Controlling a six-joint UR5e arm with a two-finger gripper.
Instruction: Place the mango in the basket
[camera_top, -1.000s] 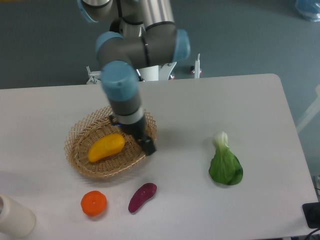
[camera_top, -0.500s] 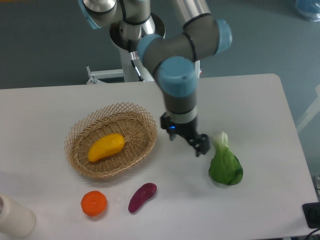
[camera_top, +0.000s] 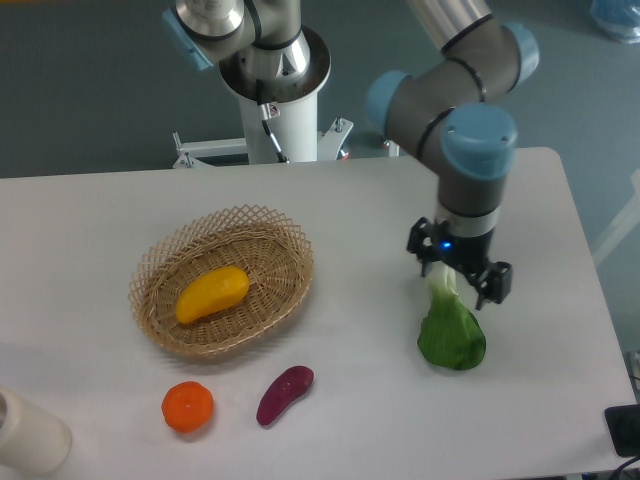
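Mango (camera_top: 212, 293) in basket (camera_top: 160, 262); spread fingers (camera_top: 496, 283) over bok choy (camera_top: 451, 329).

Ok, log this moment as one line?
mango: in basket | hand: open, over bok choy stem, empty | task: looks done

One mango (camera_top: 212, 293), one basket (camera_top: 160, 327), one orange (camera_top: 188, 407), one purple vegetable (camera_top: 285, 394), one leafy green (camera_top: 452, 330), one pale cylinder (camera_top: 28, 434), one arm (camera_top: 468, 160), one desk (camera_top: 350, 210).
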